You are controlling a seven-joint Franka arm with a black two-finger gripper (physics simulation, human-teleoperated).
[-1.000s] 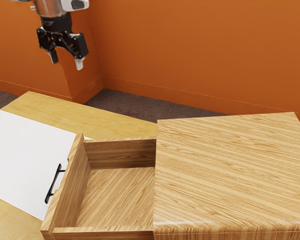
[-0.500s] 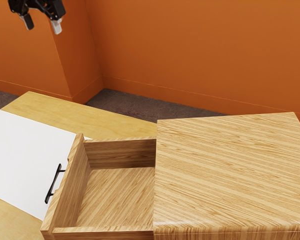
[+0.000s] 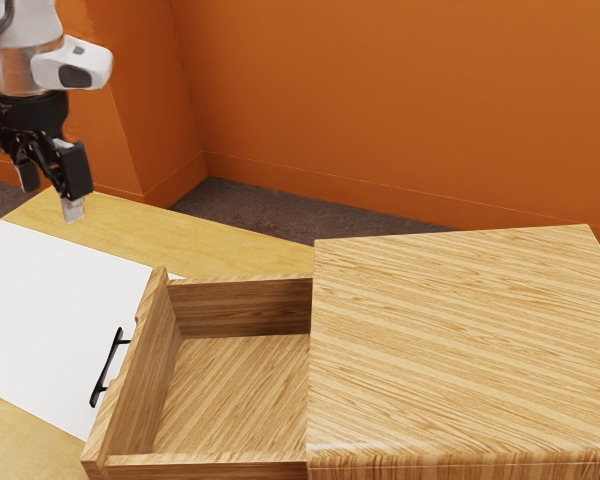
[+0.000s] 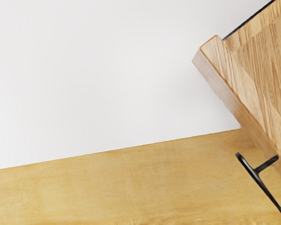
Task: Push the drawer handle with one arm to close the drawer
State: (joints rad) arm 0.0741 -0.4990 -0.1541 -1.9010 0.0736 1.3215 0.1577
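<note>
My gripper (image 3: 50,194) hangs with fingers spread, apart from the slim black handle (image 3: 106,368). The striped wooden drawer (image 3: 230,390) juts from its cabinet (image 3: 460,340) (well out, I'd say), toward the exterior view's left; a white panel (image 3: 55,310) covers part of the table (image 3: 140,228).

In the exterior view, I see a smooth, grained-wood cabinet (image 3: 460,340) at four o'clock, a glossy, metallic-looking drawer handle (image 3: 106,368) at eight.
</note>
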